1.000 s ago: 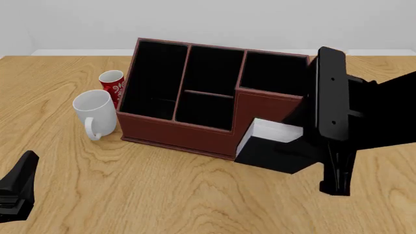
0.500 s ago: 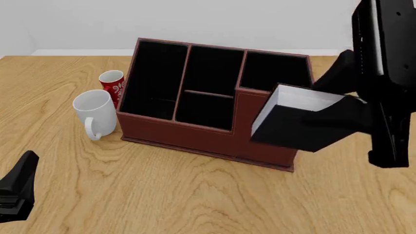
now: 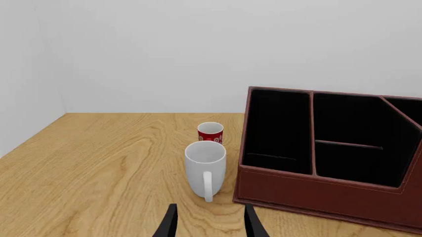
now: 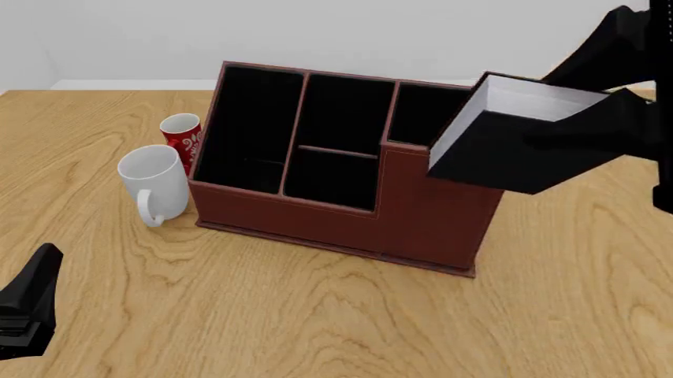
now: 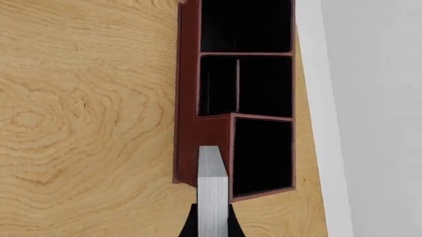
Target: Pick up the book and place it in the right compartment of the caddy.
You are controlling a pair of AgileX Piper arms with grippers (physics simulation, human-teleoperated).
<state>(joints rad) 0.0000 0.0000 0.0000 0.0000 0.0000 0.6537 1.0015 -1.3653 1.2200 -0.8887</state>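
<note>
The book (image 4: 512,150), a black block with white page edges, hangs tilted in the air at the right end of the caddy (image 4: 315,209), overlapping the right compartment (image 4: 426,118). My right gripper (image 4: 604,118) is shut on the book. In the right wrist view the book's page edge (image 5: 212,190) sits between the fingers (image 5: 189,228), over the caddy's front wall (image 5: 211,131) and beside the right compartment (image 5: 262,153). My left gripper (image 4: 27,307) is low at the near left, far from the caddy. In its wrist view it (image 3: 209,227) is open and empty.
A white mug (image 4: 154,183) and a red can (image 4: 182,138) stand just left of the caddy; both also show in the left wrist view, the mug (image 3: 205,168) in front of the can (image 3: 210,132). A pale wall runs behind the table's far edge.
My right gripper has lifted the book from the table in front of the caddy's right end, up and back to the level of the caddy's top. The left arm has not moved.
</note>
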